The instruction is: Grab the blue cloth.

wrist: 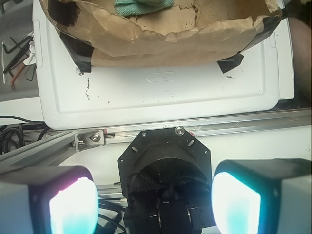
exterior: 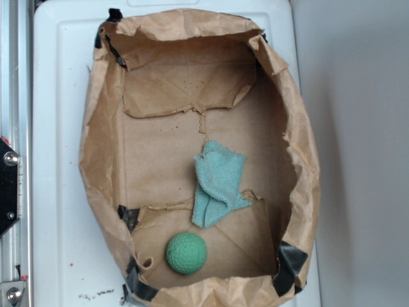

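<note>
Blue cloth (exterior: pixel 218 184): one, crumpled, at the centre of the paper tray's floor. Green ball (exterior: pixel 186 253): one, round and dimpled, at six o'clock from the cloth, apart from it. Brown paper tray (exterior: pixel 102 160): one, with crumpled raised walls. Black tape patches on the tray: at least five visible from the exterior view, at eleven, seven and five o'clock corners and along the nine o'clock wall; an exact total cannot be told. White desk panel (exterior: pixel 57 128): one, carrying the tray. Aluminium rail (exterior: pixel 16 96): one, at nine o'clock of the panel. Hand (wrist: pixel 156 200): one, with two lit fingertips (wrist: pixel 73 204) seen in the wrist view, set well apart.
</note>
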Controlling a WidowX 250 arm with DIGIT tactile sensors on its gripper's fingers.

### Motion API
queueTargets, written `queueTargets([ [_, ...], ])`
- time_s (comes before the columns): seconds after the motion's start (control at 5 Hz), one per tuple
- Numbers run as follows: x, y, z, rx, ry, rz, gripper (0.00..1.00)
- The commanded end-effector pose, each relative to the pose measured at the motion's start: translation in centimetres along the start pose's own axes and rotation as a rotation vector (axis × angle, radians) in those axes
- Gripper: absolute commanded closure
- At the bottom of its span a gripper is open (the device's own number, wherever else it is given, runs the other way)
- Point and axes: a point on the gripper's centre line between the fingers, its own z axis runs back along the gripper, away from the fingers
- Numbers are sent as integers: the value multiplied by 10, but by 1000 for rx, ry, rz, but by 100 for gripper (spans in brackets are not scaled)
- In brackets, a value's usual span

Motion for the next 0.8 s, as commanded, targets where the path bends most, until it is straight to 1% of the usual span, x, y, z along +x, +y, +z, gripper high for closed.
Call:
queueTargets([
  [0.0,0,0,0,0,0,0,0],
  [0.2,27,-9,-7,15,-2,47,0],
  [0.4,56,-13,-20,35,-25,115,0],
  [0.6,82,-4,-30,-10,-107,259,0],
])
